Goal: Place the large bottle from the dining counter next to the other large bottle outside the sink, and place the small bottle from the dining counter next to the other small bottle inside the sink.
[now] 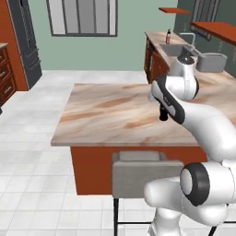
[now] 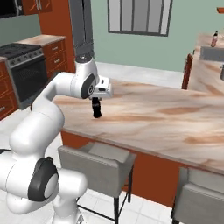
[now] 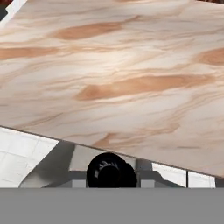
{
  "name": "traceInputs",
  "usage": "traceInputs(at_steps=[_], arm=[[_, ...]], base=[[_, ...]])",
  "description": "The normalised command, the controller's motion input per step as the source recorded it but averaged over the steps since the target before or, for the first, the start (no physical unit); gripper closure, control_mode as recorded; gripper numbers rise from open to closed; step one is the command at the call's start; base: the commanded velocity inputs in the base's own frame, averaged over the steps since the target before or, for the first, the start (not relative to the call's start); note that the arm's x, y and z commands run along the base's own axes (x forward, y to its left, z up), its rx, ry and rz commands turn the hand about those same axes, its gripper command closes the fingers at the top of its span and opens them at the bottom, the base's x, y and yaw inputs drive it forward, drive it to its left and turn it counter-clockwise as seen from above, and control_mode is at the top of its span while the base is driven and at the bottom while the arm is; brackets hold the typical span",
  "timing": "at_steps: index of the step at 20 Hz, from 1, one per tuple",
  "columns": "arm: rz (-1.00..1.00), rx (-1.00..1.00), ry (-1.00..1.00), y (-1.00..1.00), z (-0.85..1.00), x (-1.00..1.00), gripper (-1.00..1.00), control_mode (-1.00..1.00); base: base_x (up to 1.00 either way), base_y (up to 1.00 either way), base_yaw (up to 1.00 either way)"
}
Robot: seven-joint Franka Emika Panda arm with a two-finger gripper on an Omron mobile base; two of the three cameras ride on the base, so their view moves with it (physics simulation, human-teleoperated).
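Claw (image 2: 96, 105) grips small bottle (image 2: 96, 109) above dining counter (image 2: 166, 118).

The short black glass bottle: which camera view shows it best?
The right base view: the short black glass bottle hangs unobstructed below the hand, over the marbled dining counter. The left base view partly hides it; the hand view shows its top.

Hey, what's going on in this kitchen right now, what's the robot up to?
The white arm's gripper is shut on the small black bottle by its neck, over the marbled dining counter. The bottle hangs upright at the near edge of the slab; whether its base touches the counter is hard to tell. The hand view looks down on the bottle's top. Across the room, the sink sits in the far worktop, with a dark-capped reddish bottle standing beside it.
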Motion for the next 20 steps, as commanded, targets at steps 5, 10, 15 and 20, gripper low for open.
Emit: traceInputs(at_steps=[5, 10, 15, 20], arm=[[0.0, 0.0, 0.0, 0.0, 0.0, 0.0, 1.0, 1.0], [0.0, 0.0, 0.0, 0.0, 0.0, 0.0, 1.0, 1.0], [0.0, 0.0, 0.0, 0.0, 0.0, 0.0, 1.0, 1.0], [0.0, 0.0, 0.0, 0.0, 0.0, 0.0, 1.0, 1.0]], base=[[-0.11, 1.0, 0.0], [0.0, 1.0, 0.0], [0.0, 1.0, 0.0], [0.25, 0.97, -0.02]])
